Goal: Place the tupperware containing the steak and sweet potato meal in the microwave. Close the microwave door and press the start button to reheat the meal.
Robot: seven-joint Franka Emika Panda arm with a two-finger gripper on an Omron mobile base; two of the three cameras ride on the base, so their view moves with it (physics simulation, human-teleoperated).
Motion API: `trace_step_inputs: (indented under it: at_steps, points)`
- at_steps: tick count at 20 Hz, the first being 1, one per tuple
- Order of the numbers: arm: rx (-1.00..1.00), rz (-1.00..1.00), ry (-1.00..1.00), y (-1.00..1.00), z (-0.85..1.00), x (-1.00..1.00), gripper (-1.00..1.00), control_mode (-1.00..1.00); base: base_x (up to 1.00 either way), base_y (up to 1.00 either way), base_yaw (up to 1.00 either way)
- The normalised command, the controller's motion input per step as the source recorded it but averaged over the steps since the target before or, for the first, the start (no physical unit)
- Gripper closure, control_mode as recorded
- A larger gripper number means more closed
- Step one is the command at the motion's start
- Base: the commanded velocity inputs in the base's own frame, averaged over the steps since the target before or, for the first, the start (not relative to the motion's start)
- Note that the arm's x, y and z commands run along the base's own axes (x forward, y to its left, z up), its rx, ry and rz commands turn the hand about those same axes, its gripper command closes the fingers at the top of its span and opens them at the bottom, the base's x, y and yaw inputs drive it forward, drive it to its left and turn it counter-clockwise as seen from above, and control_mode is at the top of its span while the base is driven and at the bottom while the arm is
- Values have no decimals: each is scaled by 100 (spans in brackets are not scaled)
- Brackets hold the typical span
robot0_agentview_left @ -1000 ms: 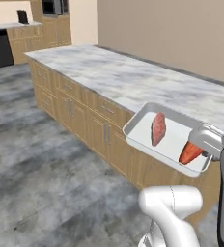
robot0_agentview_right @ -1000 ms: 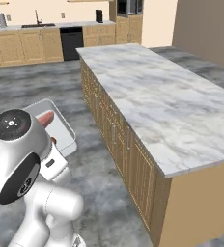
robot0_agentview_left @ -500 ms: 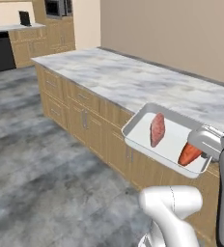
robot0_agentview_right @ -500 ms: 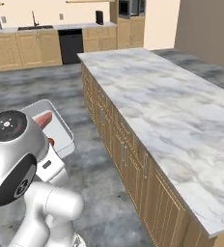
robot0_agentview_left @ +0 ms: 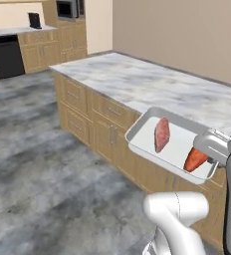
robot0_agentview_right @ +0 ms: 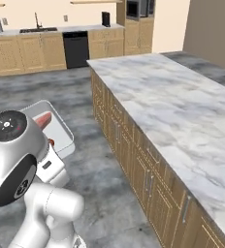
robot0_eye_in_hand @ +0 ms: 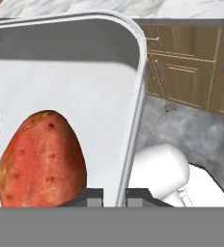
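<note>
Tray in hand, microwave yet to be reached

The gripper (robot0_eye_in_hand: 115, 197) pinches the near rim of the tupperware (robot0_agentview_left: 173, 143) between its fingertips (robot0_eye_in_hand: 92, 195), holding it in the air beside the marble island (robot0_agentview_left: 152, 82) — the steak (robot0_agentview_left: 162, 134) lies mid-tray, the sweet potato (robot0_agentview_left: 195, 159) nearer the gripper. Picking up looks done; everything else is left: carrying the meal to the microwave (robot0_agentview_left: 67, 8), which seems to sit in the cabinets at the far wall, setting it inside, shutting the door and pressing start
</note>
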Motion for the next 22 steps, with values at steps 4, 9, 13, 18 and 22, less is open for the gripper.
trace_step_inputs:
  at_steps: [4,9,13,18,22]
  points:
    - [0,0,0,0,0,0,100,100,100,100,1]
    - [0,0,0,0,0,0,100,100,100,100,7]
    - [0,0,0,0,0,0,100,100,100,94,5]
    - [0,0,0,0,0,0,100,100,100,76,0]
    - [0,0,0,0,0,0,100,100,100,72,-3]
